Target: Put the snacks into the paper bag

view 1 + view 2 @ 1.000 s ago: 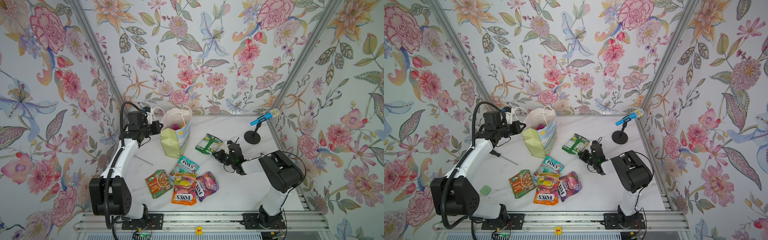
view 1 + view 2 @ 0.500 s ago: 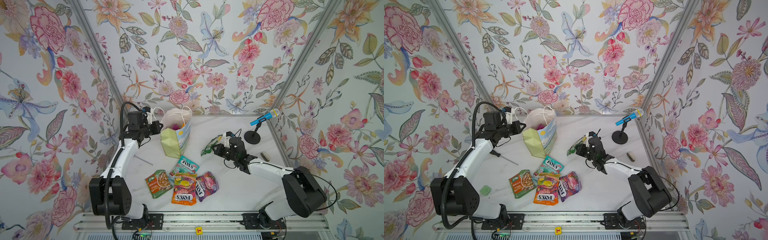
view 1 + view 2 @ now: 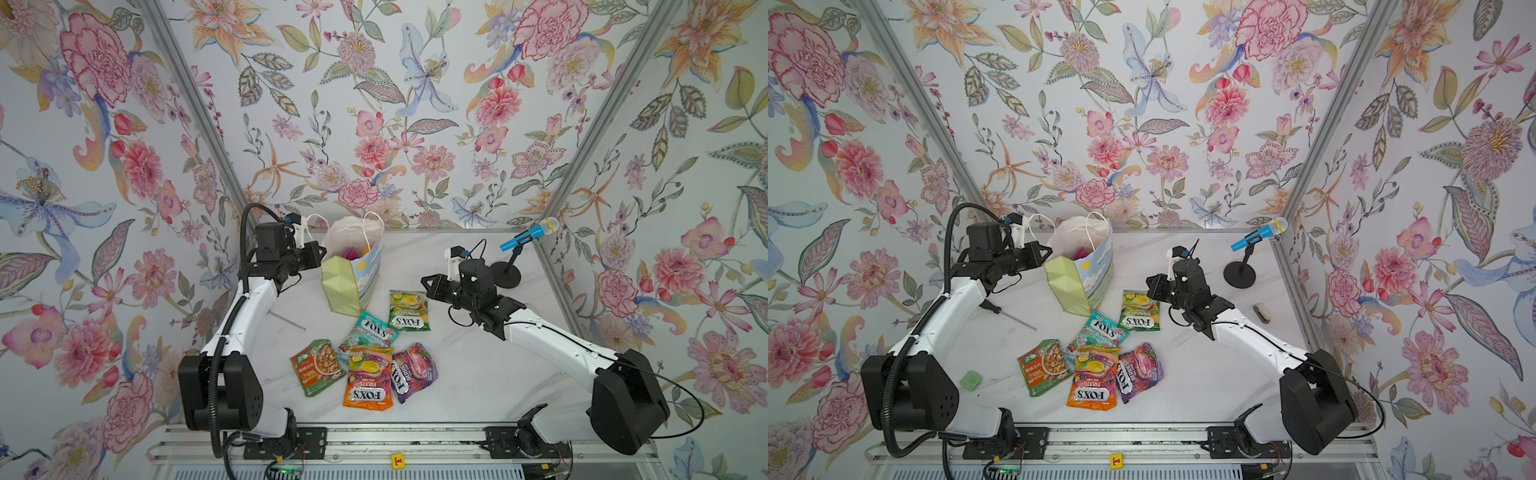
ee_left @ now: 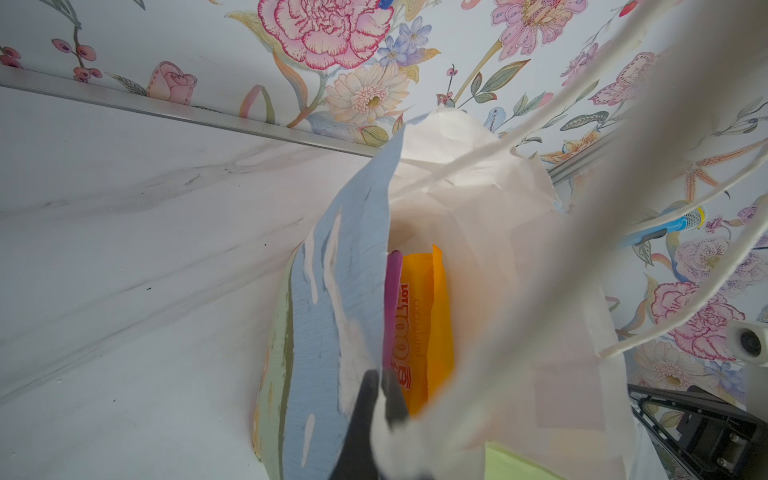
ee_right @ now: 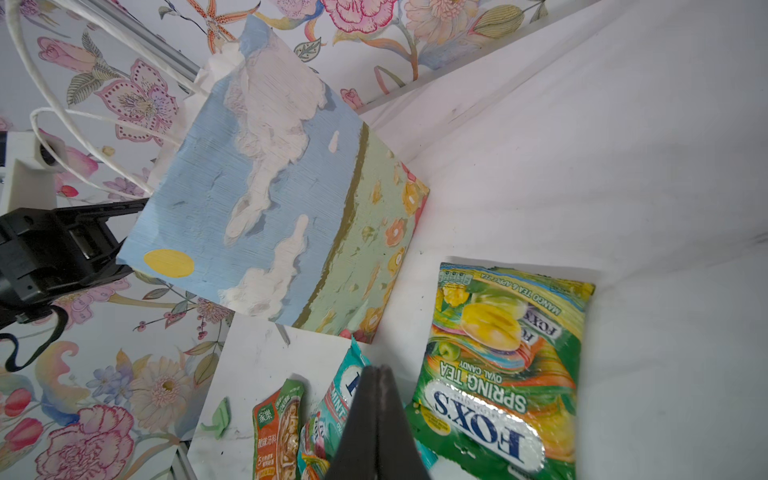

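Pinches the paper bag [image 3: 348, 286] rim in the clenched left pincer [image 3: 321, 254]; hangs the right pincer [image 3: 424, 282], clenched and empty, just beside the green packet [image 3: 409, 312] lying flat on the table [image 3: 478, 374] near the bag. Looks light, glossy, slippery; best gripped by a sealed edge.

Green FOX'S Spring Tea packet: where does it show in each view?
Top view: green FOX'S packet lies flat just right of the paper bag's foot.
Top view: same spot.
Left wrist: not in it.
Right wrist: fills the foreground, near the bag's foot.
Shared landmark: the paper bag, in all four.
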You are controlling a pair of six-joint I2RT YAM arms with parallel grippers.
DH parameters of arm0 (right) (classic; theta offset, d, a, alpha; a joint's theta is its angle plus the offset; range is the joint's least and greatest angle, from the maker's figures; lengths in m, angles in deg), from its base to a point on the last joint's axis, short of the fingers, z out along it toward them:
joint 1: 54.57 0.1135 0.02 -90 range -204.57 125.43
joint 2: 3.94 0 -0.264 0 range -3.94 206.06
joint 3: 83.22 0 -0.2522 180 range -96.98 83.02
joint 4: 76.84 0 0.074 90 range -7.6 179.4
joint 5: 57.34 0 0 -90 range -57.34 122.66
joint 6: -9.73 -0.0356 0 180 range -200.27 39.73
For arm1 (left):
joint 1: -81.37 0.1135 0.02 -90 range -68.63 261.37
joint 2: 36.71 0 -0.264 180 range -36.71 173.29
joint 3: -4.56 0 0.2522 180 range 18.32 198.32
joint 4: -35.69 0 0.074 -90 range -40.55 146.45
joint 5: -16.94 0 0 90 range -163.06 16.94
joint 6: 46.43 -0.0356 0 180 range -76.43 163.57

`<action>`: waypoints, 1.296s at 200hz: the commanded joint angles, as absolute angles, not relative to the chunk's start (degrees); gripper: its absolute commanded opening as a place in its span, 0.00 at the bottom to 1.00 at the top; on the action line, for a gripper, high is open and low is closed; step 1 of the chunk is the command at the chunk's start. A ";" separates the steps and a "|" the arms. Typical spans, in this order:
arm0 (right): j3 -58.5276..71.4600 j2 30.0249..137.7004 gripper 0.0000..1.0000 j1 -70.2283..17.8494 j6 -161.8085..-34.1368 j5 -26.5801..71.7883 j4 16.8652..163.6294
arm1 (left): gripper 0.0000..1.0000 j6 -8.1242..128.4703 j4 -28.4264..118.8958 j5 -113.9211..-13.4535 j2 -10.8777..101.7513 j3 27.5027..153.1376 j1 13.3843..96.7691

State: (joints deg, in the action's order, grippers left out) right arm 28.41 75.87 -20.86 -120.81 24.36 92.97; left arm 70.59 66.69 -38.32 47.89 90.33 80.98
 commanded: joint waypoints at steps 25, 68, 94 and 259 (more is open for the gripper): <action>26.98 79.79 0.32 -19.79 -117.96 27.81 82.97 | 0.00 70.90 67.91 -37.20 49.43 88.99 80.89; 35.67 82.72 0.40 -24.87 -126.06 19.30 90.40 | 0.00 70.39 68.39 -37.20 49.27 89.23 80.87; 41.85 82.66 0.45 -25.13 -130.47 16.58 96.46 | 0.00 70.15 68.71 -37.46 49.16 89.08 80.93; 55.93 88.70 0.45 -23.02 -146.87 17.93 124.78 | 0.00 70.27 68.49 -37.24 49.51 88.92 80.93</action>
State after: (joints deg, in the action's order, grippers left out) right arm 54.90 86.49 -23.46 -144.46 16.60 120.27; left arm 70.61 66.27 -37.38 48.26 90.33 80.98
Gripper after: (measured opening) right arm 0.450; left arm 0.047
